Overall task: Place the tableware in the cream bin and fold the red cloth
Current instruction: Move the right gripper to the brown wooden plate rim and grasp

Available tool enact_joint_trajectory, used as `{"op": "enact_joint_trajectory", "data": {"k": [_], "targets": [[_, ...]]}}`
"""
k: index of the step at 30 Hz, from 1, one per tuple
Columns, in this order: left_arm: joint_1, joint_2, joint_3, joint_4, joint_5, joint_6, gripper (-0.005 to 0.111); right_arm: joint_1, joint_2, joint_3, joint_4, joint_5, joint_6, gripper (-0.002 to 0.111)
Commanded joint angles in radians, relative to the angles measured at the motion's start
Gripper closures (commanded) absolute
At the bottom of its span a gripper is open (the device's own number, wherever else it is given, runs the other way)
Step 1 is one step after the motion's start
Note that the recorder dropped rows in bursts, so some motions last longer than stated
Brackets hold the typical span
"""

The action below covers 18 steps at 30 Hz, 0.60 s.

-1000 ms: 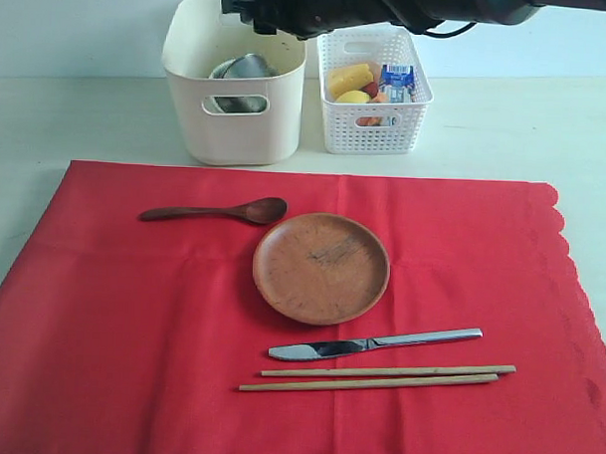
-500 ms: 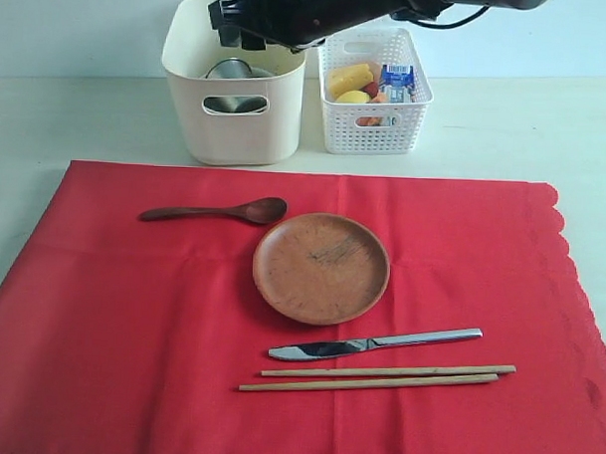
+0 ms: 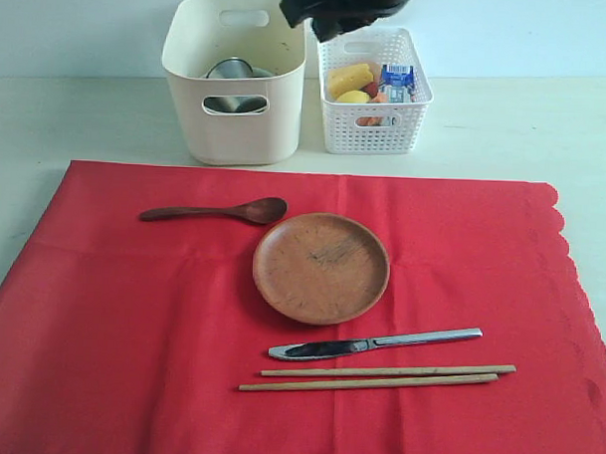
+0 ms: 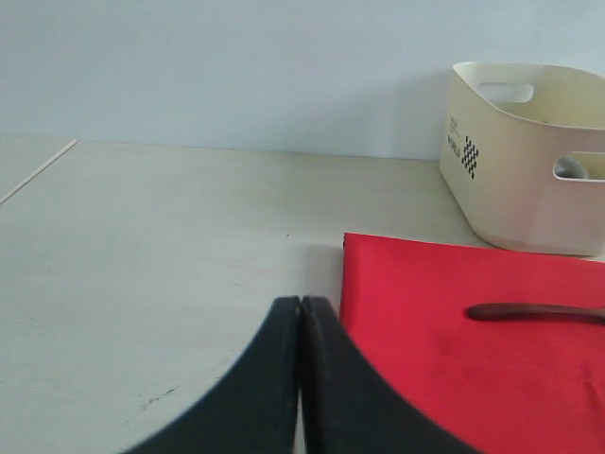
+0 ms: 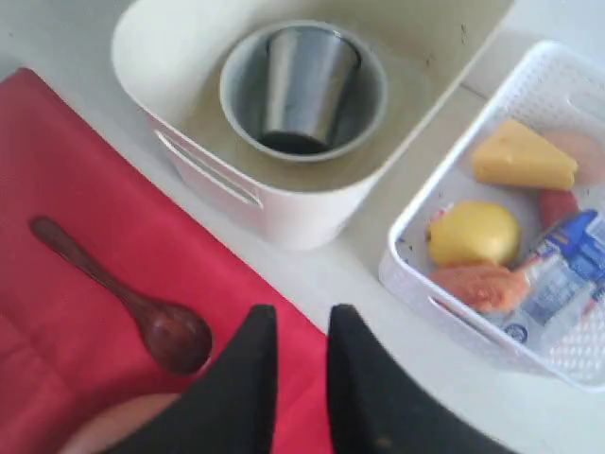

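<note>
pale matte tabletop (image 3: pixel 506 125), scalloped red cloth (image 3: pixel 130 331) spread flat
glossy steel cup (image 5: pixel 307 80) nests in grey-green bowl (image 5: pixel 239 104) inside smooth cream bin (image 3: pixel 231 140); right gripper (image 5: pixel 301 317) narrowly parted, empty; left gripper (image 4: pixel 301 307) pressed closed.

A pale, off-white table (image 3: pixel 506 125) fills the scene. A large red cloth (image 3: pixel 129 360) lies flat across its near part, with a scalloped right edge and bare table showing on both sides. Behind the cloth's far edge stands a cream bin (image 3: pixel 232 135), close to the cloth but not on it. Just beside the bin, to its right, sits a white basket (image 3: pixel 371 140) with lattice walls.
</note>
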State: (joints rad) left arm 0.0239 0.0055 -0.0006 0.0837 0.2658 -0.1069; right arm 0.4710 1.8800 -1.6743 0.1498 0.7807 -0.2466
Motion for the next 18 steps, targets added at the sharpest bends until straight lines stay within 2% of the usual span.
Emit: {"op": "enact_joint_trajectory", "data": {"k": [1, 7, 15, 18], "targets": [[-0.006, -0.005, 0.001, -0.005, -0.001, -0.001, 0.104, -0.092, -0.037, 0.108, -0.016, 0.018, 0.041, 0.108], [-0.006, -0.005, 0.001, -0.005, -0.001, -0.001, 0.104, -0.176, -0.05, 0.287, 0.044, 0.016, 0.018, 0.108], [-0.006, -0.005, 0.001, -0.005, -0.001, -0.001, 0.104, -0.186, -0.05, 0.475, 0.323, 0.014, -0.28, 0.108], [-0.006, -0.005, 0.001, -0.005, -0.001, -0.001, 0.104, -0.186, -0.037, 0.505, 0.369, 0.01, -0.306, 0.108]]}}
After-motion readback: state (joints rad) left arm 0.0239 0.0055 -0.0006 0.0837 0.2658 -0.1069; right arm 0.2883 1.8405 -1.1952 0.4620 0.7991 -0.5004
